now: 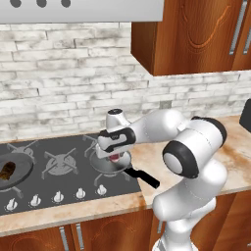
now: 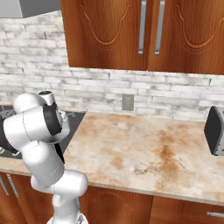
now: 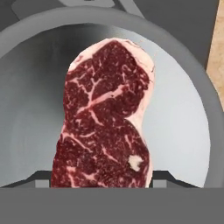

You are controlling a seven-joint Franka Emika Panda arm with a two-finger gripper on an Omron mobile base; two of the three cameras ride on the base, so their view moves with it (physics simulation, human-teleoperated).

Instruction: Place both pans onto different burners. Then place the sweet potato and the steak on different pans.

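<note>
A shiny grey steel pan [image 1: 110,165] with a long black handle sits on the right-hand star-shaped grey burner grate, handle pointing toward the counter's front edge. A red, white-marbled steak [image 3: 105,118] is inside it. At far left, a black cast-iron skillet [image 1: 19,172] holds a dark brown, lumpy sweet potato [image 1: 7,171].

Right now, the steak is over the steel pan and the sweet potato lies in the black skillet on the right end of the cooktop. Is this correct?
Not quite. The sweet potato does lie in the black skillet, but that skillet sits at the left end of the cooktop, as the left base view shows. The steak is over the steel pan, as you say.
</note>
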